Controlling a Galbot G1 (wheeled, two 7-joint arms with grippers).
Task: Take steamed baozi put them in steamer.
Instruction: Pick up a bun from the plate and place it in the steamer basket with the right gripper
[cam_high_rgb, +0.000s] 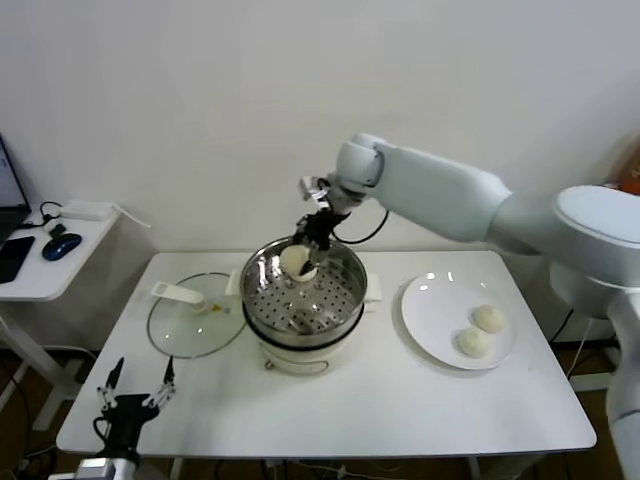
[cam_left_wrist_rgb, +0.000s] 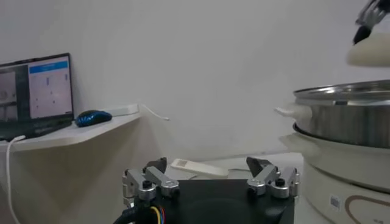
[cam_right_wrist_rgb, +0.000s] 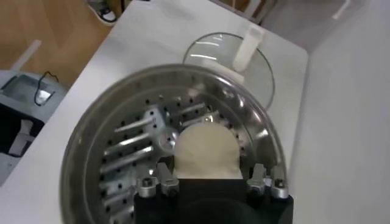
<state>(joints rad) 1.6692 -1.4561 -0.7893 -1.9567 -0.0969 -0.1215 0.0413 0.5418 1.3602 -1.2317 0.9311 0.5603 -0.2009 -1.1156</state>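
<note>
The right gripper (cam_high_rgb: 308, 246) is blocking the part of the steamer's (cam_high_rgb: 345, 305) tray beneath it; its jaws are gripping a bun (cam_right_wrist_rgb: 205, 151) above the perforated tray, inside the far rim; two buns (cam_high_rgb: 481, 330) are lying on the plate (cam_high_rgb: 430, 310), well apart from those jaws; the left gripper (cam_high_rgb: 136, 388) is hanging at the counter's (cam_high_rgb: 400, 400) near-left edge, jaws spread and empty; the lid (cam_high_rgb: 195, 325) is lying left of the steamer.

The right end effector (cam_high_rgb: 305, 255) hangs over the round shiny steel steamer (cam_high_rgb: 305, 300), fingers clamped on one cream-white baozi (cam_high_rgb: 294, 260); the left end effector (cam_high_rgb: 135, 388) waits spread near the bench (cam_high_rgb: 400, 400) front edge.
</note>
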